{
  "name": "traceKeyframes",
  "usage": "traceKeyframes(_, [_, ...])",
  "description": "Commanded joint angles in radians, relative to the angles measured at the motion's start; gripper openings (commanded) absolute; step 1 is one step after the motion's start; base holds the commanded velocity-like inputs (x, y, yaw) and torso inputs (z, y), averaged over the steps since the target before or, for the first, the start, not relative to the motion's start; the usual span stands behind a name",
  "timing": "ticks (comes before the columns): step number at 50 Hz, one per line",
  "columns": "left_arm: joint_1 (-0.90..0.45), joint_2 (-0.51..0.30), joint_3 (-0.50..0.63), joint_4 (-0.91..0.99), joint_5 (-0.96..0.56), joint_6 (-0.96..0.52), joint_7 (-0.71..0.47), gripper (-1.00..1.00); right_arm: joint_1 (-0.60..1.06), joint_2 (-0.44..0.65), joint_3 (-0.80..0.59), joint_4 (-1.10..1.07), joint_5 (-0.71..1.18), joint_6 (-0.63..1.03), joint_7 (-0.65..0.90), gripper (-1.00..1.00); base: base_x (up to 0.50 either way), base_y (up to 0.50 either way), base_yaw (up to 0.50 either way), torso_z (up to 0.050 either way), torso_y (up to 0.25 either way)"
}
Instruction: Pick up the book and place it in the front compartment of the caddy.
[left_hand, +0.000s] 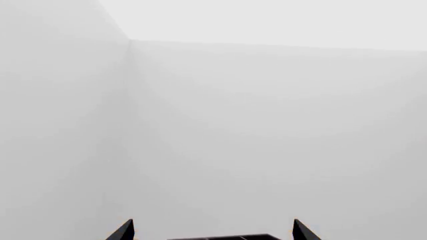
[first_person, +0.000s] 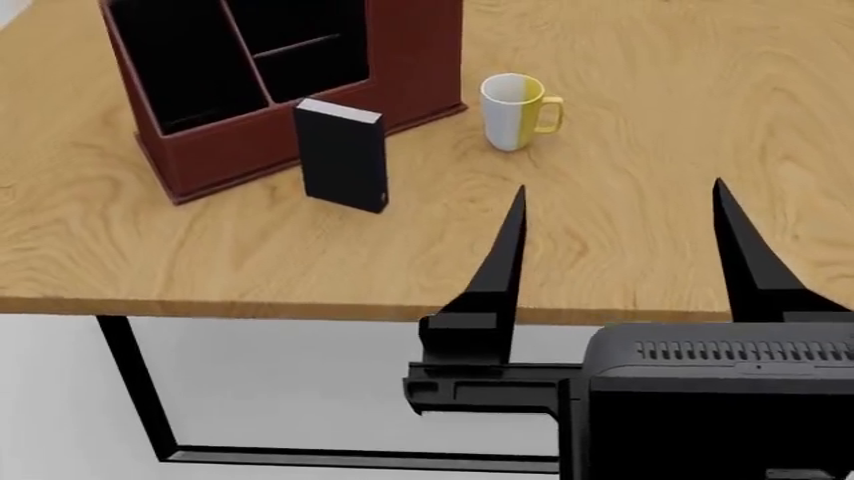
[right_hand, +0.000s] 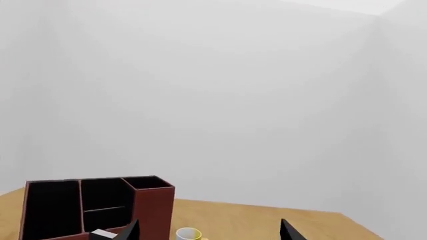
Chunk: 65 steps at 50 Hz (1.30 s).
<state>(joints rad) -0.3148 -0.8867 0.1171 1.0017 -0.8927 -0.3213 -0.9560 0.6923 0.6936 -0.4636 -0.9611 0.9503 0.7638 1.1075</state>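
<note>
The right hand (first_person: 617, 235) hangs with its two fingers spread wide apart and nothing between them, just off the near edge of the table (first_person: 641, 90). The left hand (left_hand: 212, 230) shows only as two separated black fingertips in its own wrist view, against blank wall, so it reads as open and empty too; it does not appear in the head view.

The book (first_person: 342, 154) stands upright on the table, just in front of the near wall of the caddy (first_person: 240, 150) (whether the two touch I cannot tell). The caddy sits toward the far left corner, the mug (first_person: 513, 111) to its right, well clear of the book.

The step in hand looks like the reach. To do it well, the right hand should travel forward and leftward over the near edge, staying clear of the mug, and line its fingers across the book's thin dimension. Closing on the upper part would leave room to lift it straight up, without tipping it against the caddy wall.

Count: one book, one caddy with several black-lined cells, one mug, one table.
</note>
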Motion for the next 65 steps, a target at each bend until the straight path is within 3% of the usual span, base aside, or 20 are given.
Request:
traceKeyframes(1, [-0.013, 0.003, 0.016, -0.007, 0.004, 0.004, 0.003, 1.00, 0.010, -0.002, -0.007, -0.003, 0.005, 0.001, 0.004, 1.00, 0.24, 0.24, 0.00, 0.000, 0.000])
traceKeyframes(65, [-0.032, -0.015, 0.051, -0.013, 0.002, 0.025, -0.007, 1.00, 0.005, 0.007, -0.020, 0.016, -0.007, -0.040, -0.005, 1.00, 0.27, 0.20, 0.00, 0.000, 0.001])
